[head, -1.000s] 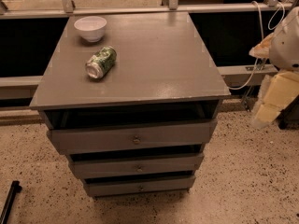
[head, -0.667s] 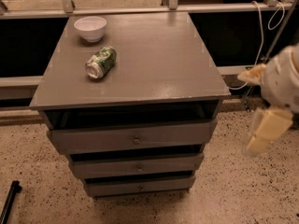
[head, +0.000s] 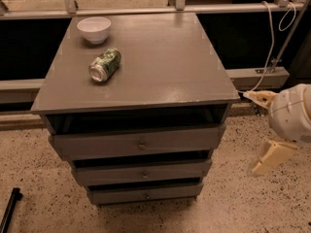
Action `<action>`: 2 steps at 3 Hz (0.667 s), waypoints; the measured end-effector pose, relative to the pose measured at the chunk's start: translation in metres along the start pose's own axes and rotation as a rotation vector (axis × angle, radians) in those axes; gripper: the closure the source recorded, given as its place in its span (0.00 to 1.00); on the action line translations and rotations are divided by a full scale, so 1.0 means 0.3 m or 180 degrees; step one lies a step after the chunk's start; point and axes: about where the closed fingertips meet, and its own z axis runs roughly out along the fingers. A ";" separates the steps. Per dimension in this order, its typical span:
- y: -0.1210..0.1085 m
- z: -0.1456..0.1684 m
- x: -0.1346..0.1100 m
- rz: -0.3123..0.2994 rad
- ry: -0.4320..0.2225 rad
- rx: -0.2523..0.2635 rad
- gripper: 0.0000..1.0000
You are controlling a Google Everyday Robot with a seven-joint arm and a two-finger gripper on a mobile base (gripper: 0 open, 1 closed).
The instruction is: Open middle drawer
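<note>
The grey cabinet has three drawers, one above the other. The middle drawer has a flat low front with a small round metal knob and looks pushed in. The taller top drawer is above it and the smallest drawer is below. My gripper hangs to the right of the cabinet, at about the height of the top drawer and clear of it. Its two cream fingers are spread apart and hold nothing.
A white bowl and a green can lying on its side rest on the cabinet top. A metal rail and dark panels run behind. A white cable hangs at the right. The floor is speckled, with a black bar at the lower left.
My gripper has moved down and a little left along the cabinet's right side. The drawers, bowl and can have not moved.
</note>
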 end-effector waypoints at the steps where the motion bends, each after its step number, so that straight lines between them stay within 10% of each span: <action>1: 0.057 0.124 -0.028 -0.0017 -0.0159 -0.0076 0.00; 2: 0.194 0.397 -0.072 0.0183 -0.0843 -0.0067 0.00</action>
